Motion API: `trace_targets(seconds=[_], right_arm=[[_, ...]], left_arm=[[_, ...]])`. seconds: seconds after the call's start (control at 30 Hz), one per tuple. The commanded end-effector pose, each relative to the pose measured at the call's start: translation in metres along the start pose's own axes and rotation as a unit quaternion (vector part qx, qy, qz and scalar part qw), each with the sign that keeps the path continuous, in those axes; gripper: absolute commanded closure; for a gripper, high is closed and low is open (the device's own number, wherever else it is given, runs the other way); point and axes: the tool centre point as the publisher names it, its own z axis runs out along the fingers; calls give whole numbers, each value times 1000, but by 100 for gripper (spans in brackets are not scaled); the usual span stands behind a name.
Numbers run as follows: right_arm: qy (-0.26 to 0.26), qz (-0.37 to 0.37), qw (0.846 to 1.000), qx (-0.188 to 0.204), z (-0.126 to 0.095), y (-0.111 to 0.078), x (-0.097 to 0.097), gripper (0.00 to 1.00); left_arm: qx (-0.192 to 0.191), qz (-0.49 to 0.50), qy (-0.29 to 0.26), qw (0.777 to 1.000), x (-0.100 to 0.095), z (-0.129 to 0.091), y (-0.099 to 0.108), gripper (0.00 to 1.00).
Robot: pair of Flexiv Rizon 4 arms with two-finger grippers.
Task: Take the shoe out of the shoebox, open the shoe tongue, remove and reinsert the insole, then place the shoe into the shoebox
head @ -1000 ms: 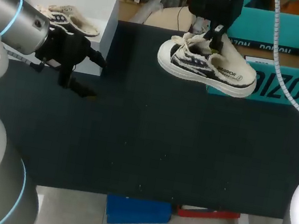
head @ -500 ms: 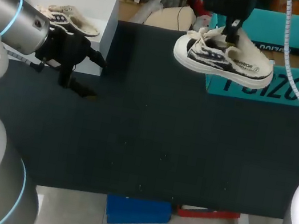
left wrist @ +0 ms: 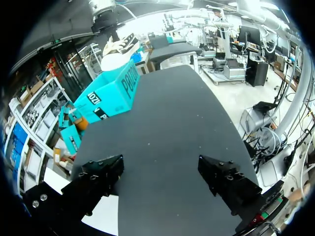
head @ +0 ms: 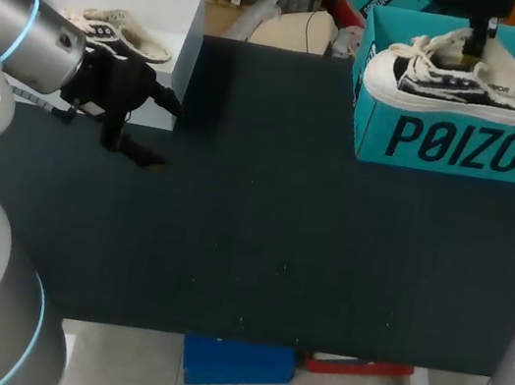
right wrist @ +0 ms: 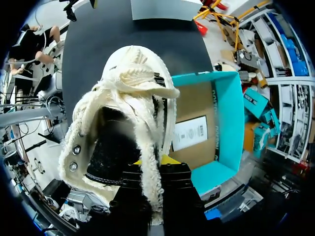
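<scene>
Head view: right gripper [head: 478, 44] is clamped on the shoe [head: 455, 80] at the upper by the laces. The shoe hangs just under it, sole down and about level, over the open shoebox [head: 465, 149] and not yet inside. Left gripper [head: 156, 130] hangs low over the table [head: 259, 243], jaws spread wide and holding nothing, with a white box [head: 185, 10] just beside it.

Left wrist view: left gripper [left wrist: 162, 178] has its fingers far apart with only bare table between them. The shoebox [left wrist: 110, 96] is well ahead, and the shoe [left wrist: 120, 45] is above it.

Right wrist view: right gripper [right wrist: 155, 164] pinches the shoe [right wrist: 123, 113] from two sides near the eyelets. The toe points ahead and the shoebox [right wrist: 224, 123] is open beside and below.

Handling, my guess: it is light, with a soft fabric upper that folds under a pinch and a stiffer rubber sole. The loose laces could snag on the box wall. The best hold looks like the eyelet edge or collar, not the laces.
</scene>
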Motion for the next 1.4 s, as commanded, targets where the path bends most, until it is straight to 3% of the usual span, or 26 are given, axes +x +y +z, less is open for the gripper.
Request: trace_targets(seconds=[0.03, 0.23, 0.43, 0.7, 1.03, 1.4], right_arm=[[27, -3, 999, -19, 5, -16, -35, 100], [47, -27, 998, -39, 18, -36, -66, 100], [76, -16, 997, -30, 37, -54, -94, 100], [98, -7, 995, -15, 57, -53, -124, 100], [122, -3, 992, -19, 88, -50, -137, 100], [151, -3, 988, -37, 128, -47, -137, 100]], left_arm=[[0, 1, -2, 1000, 1, 1, 0, 0], [0, 1, -2, 1000, 1, 1, 0, 0], [0, 1, -2, 1000, 1, 1, 0, 0], [0, 1, -2, 1000, 1, 1, 0, 0], [0, 1, -2, 1000, 1, 1, 0, 0], [0, 1, -2, 1000, 1, 1, 0, 0]])
